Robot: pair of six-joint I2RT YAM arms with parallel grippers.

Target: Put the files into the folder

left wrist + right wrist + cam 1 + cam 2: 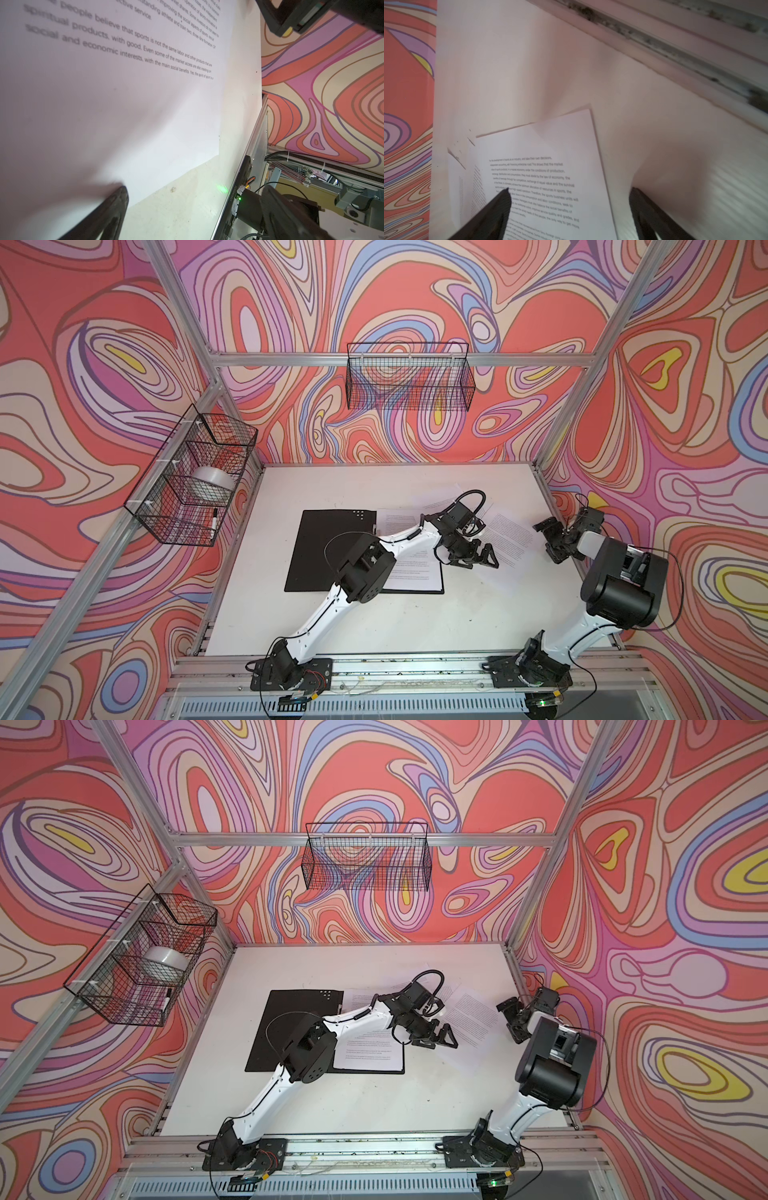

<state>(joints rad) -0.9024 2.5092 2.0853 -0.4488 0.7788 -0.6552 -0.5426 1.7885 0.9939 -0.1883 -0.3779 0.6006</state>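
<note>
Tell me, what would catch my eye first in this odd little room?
The walls, covered in swirling red, pink and purple bands, surround everything. On the white table in the middle, an open black folder lies flat with a printed sheet on its right half, and a second sheet lies loose to its right. Two white-and-black arms reach toward them, the left gripper and right gripper both open and empty.

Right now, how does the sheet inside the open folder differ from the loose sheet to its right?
The filed sheet rests on the black inside face of the folder; the loose sheet lies on the table. The filed sheet sits square with the folder; the loose sheet is turned askew. Both are flat, white, printed with black text.
</note>
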